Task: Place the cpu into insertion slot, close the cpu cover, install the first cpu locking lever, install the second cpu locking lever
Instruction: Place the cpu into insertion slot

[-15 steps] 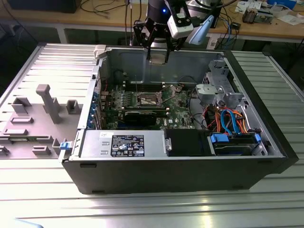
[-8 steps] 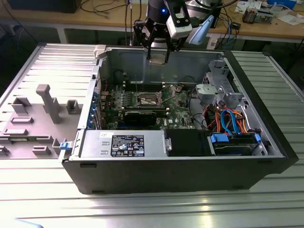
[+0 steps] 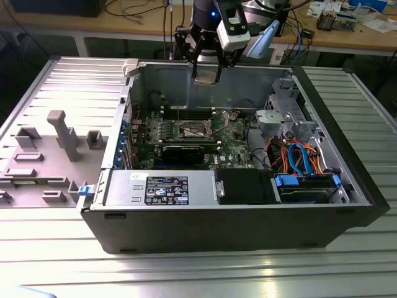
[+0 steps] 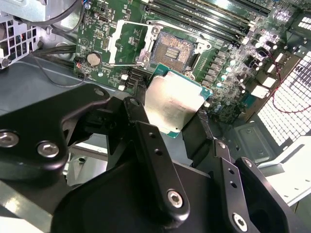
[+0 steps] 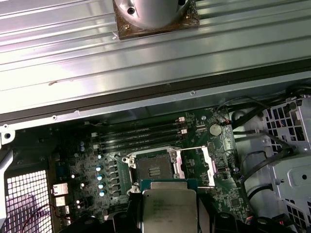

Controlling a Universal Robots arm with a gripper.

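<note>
Since the cover [image 4: 127,43] lies open, the gripper [image 4: 169,115], jaws closed on the chip [image 4: 177,97], hangs above the bare socket [image 4: 174,48].

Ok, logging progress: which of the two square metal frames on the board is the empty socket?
The insertion slot, with the dark pinned centre; the cpu cover, flipped open beside it, shows green board through its window.

Bright room light, glare (slatted table [image 3: 205,276])
</note>
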